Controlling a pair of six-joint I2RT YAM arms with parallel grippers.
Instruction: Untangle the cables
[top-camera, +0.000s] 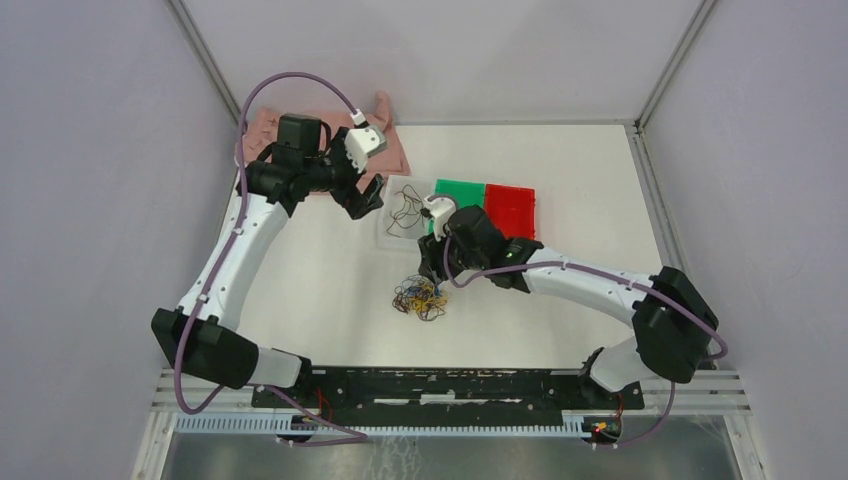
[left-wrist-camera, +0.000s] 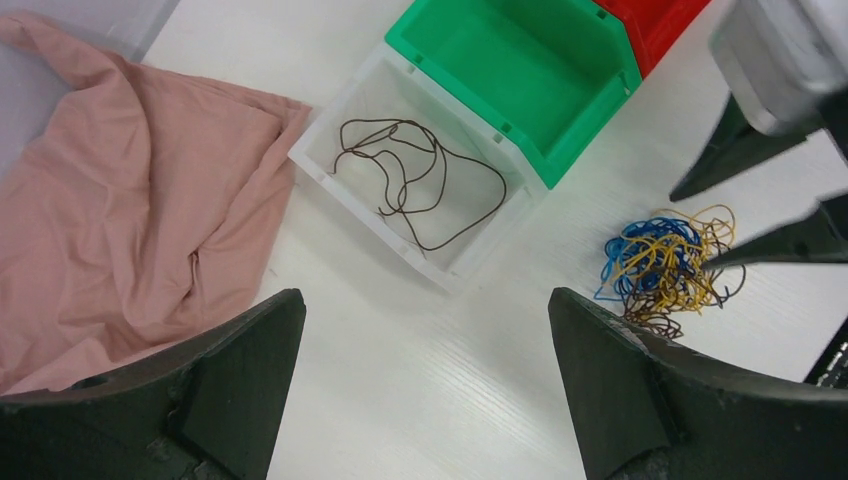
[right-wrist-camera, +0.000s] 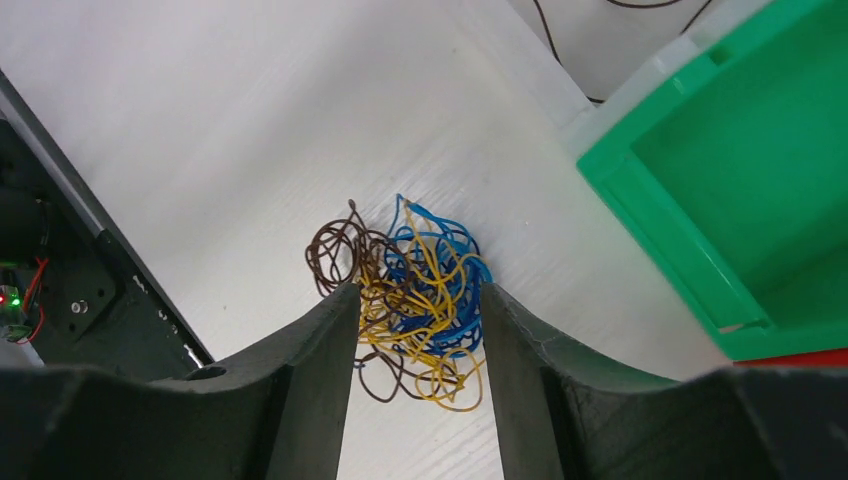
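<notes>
cables (right-wrist-camera: 432, 262) lie tangled on the table (right-wrist-camera: 200, 120), the right gripper (right-wrist-camera: 418, 300) hovering above them; it isn't gripping them yet. left gripper (left-wrist-camera: 425, 305) hangs wide open.

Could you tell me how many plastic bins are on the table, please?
3: a clear bin nearest the pink cloth, a green bin beside it, and a red bin beyond the green one. None appears hidden.

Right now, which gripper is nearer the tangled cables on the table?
Right. The right gripper hovers over the tangled cables, half open; the left gripper hangs open farther off, by the clear bin and pink cloth.
</notes>
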